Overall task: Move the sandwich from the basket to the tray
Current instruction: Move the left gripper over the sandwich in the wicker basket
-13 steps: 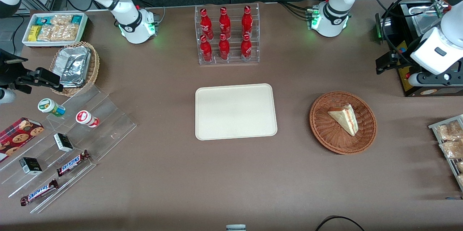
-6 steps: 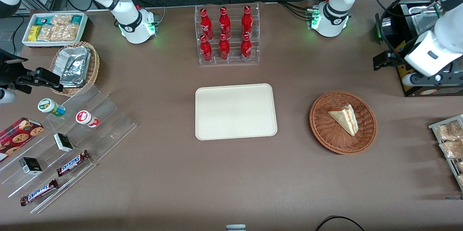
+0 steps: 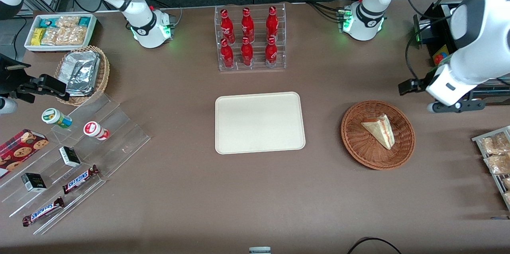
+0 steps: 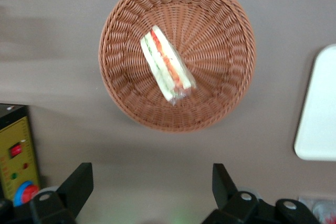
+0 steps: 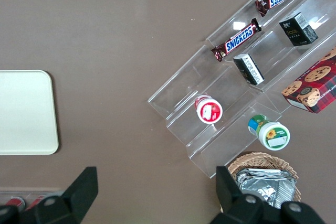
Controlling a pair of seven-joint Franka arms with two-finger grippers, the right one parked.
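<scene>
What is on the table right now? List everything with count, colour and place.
sandwich: one, white with red filling, in the basket.
basket: one, reddish-brown, toward the working arm's end.
tray: one, cream, table centre.
cola bottles: six, red, in a clear rack farther from the front camera than the tray.
foil packets: silver, in a tan basket toward the parked arm's end.
snack bin: one, white, beside that tan basket.
Snickers bars: two, brown, on clear steps.
claw: open, above the table beside the basket, holding nothing.

Overhead front view; wrist cameras downward, sharing its tray (image 3: 259, 122).
</scene>
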